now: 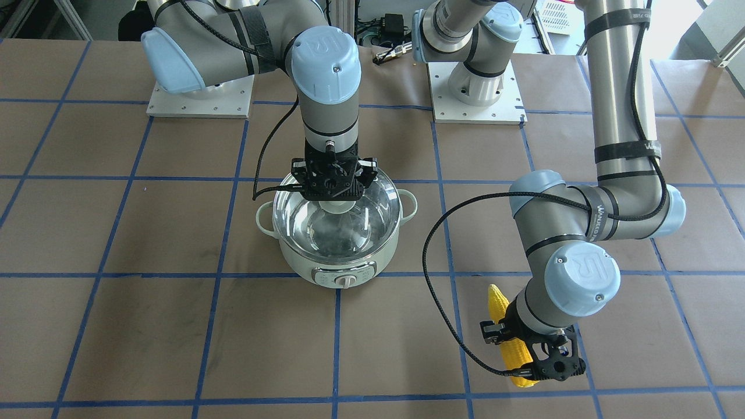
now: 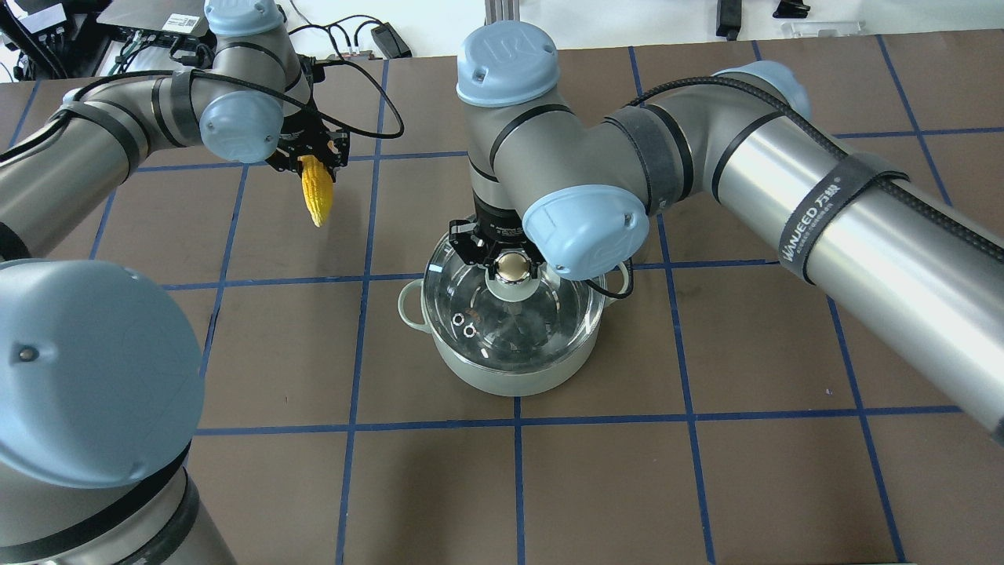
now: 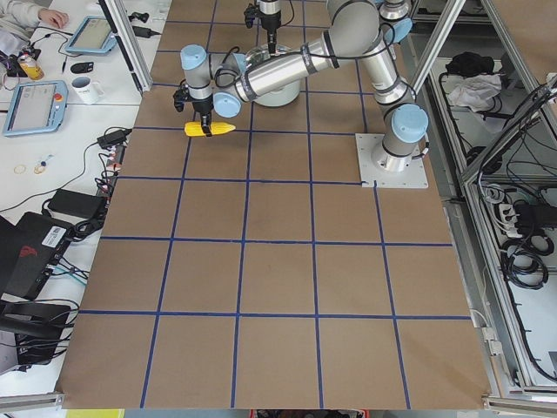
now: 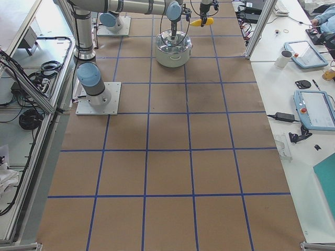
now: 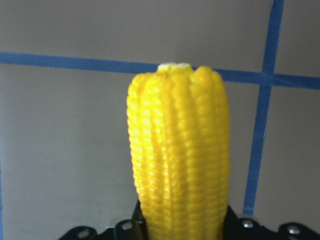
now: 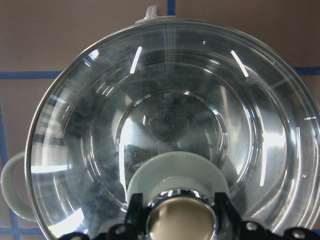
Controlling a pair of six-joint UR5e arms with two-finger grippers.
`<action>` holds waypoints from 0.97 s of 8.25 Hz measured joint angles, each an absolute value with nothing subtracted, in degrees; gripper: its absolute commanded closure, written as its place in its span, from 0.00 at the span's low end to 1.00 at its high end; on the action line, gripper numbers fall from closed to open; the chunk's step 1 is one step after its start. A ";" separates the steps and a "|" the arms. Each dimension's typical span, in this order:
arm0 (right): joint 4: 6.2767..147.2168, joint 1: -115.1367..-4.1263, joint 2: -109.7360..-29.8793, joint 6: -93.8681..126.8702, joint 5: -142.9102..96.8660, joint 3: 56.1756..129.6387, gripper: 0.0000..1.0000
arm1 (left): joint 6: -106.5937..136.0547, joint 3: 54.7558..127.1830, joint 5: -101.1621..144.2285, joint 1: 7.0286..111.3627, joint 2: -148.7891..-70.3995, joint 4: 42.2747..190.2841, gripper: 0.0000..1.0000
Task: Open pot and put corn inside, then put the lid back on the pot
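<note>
The pale mint-green pot (image 1: 343, 256) stands on the table, its control knob facing away from the robot. The clear glass lid (image 1: 364, 218) covers its mouth; I cannot tell whether it rests on the rim or hangs just above. My right gripper (image 1: 336, 195) comes straight down and is closing on the lid's knob (image 2: 511, 269), with a finger on each side in the right wrist view (image 6: 177, 215). My left gripper (image 2: 312, 161) is shut on the yellow corn (image 2: 316, 192) and holds it off the table on my left, apart from the pot. The corn also fills the left wrist view (image 5: 177, 155).
The table is brown paper with a blue tape grid. The arms' base plates (image 1: 201, 99) (image 1: 477, 105) sit at the robot's edge. A black cable (image 1: 442, 291) loops from the left wrist. Desks with tablets (image 3: 30, 104) and a mug (image 3: 87, 87) lie beyond the table's far edge.
</note>
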State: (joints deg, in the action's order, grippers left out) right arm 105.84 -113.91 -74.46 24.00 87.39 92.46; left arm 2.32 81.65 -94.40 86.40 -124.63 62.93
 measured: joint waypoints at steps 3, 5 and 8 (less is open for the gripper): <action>105.68 -113.84 -74.71 23.52 87.47 91.79 0.63 | 2.98 81.63 -95.21 86.65 -118.59 70.16 1.00; 103.69 -112.81 -75.96 21.43 87.65 90.56 0.63 | 4.69 81.80 -92.72 87.49 -114.05 75.10 1.00; 96.02 -105.88 -82.66 14.74 86.72 89.25 0.94 | 9.89 82.02 -91.44 93.21 -110.10 77.40 1.00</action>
